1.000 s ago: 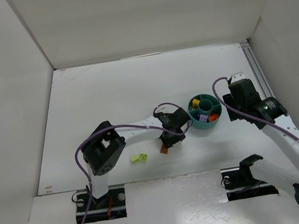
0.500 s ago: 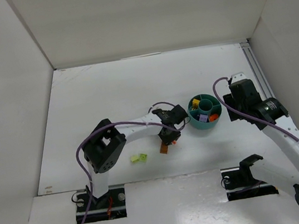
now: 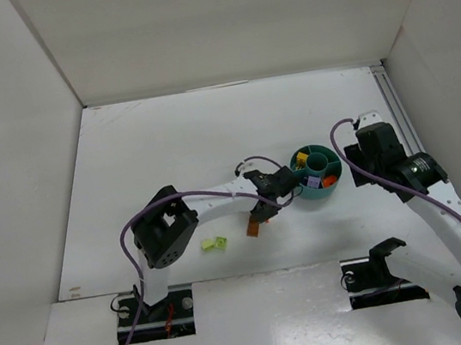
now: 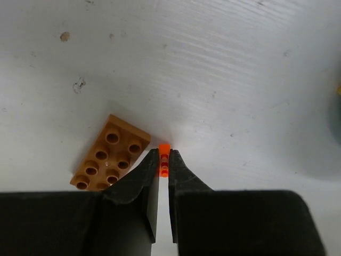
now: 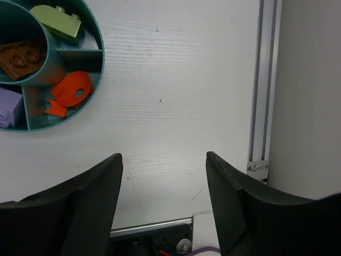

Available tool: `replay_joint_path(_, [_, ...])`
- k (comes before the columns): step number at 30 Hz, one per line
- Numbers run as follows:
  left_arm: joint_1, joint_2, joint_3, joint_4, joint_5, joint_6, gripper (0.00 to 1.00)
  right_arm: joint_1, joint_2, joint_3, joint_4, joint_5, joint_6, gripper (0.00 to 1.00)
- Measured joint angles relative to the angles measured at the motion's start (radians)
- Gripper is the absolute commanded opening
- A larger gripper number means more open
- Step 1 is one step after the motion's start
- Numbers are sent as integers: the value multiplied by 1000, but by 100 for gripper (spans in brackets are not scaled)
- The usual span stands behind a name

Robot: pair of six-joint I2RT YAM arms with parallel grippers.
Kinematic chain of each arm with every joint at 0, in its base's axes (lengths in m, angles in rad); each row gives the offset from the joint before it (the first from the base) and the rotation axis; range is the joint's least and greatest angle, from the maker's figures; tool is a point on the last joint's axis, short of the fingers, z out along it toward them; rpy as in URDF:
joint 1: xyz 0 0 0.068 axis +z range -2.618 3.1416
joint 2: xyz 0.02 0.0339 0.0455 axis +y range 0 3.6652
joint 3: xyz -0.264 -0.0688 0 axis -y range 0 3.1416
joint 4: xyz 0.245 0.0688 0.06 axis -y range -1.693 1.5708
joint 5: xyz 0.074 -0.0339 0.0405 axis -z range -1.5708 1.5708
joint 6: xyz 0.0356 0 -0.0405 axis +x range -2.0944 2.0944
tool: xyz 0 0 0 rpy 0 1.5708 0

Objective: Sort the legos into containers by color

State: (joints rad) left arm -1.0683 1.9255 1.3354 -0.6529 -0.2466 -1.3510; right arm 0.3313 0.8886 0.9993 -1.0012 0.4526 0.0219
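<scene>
We hold our left gripper (image 4: 163, 166) clenched edge-on around a thin orange lego (image 4: 164, 151), so the tips slip past the brown plate (image 4: 109, 156) just beside it at 9 o'clock. The teal bowl (image 3: 321, 196) waits at 2 o'clock overhead, a round orange piece (image 5: 72, 90) inside. Our right gripper (image 5: 162, 157) hangs released at the bowl's 3 o'clock, probably to leave the route free.

the left arm (image 3: 219, 209) and right arm (image 3: 455, 226) had white links, black joint housings, a looping purple cable (image 3: 122, 241) each, and matte black fingers (image 5: 80, 213).
</scene>
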Motion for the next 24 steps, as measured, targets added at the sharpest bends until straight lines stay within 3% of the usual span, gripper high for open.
replay_joint_path(4, [-64,-1,76,-33,-130,73,0,-5,-50,0,0,14,5,81])
replay_joint_path(10, [-144,-78,129,179,-237,362,0,-6,-103,18,0,46,13,98])
replay_joint_path(17, [-141,-206,34,632,-151,807,0,-10,-112,47,4,62,13,100])
replay_joint_path(24, [-141,-81,137,777,-31,1072,0,-10,-130,77,-1,71,13,100])
